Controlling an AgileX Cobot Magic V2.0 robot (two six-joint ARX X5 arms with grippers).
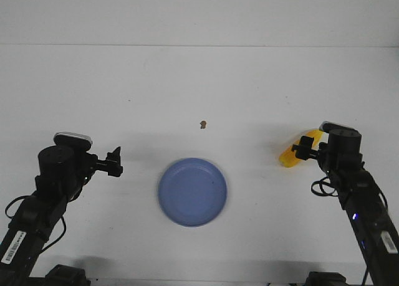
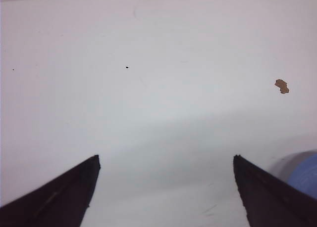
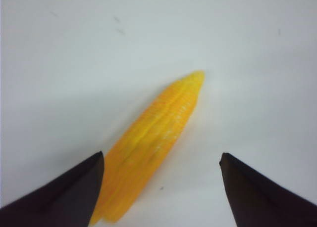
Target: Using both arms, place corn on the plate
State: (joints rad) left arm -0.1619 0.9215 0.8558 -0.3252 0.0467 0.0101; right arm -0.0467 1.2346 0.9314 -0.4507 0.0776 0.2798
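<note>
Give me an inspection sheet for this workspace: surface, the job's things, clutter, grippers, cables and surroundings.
Surface: white table, bare apart from the items below.
Job's things: corn lying on the table at the right; plate at centre, empty.
Clutter: small brown scrap beyond the plate; tiny dark speck.
Grippers: left gripper open, empty, beside the plate; right gripper open over the corn, not gripping.
Cables: black loops along both arms.
Surroundings: nothing seen.

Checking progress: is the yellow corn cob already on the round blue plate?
No, the yellow corn cob lies on the white table, apart from the empty round blue plate.
</note>
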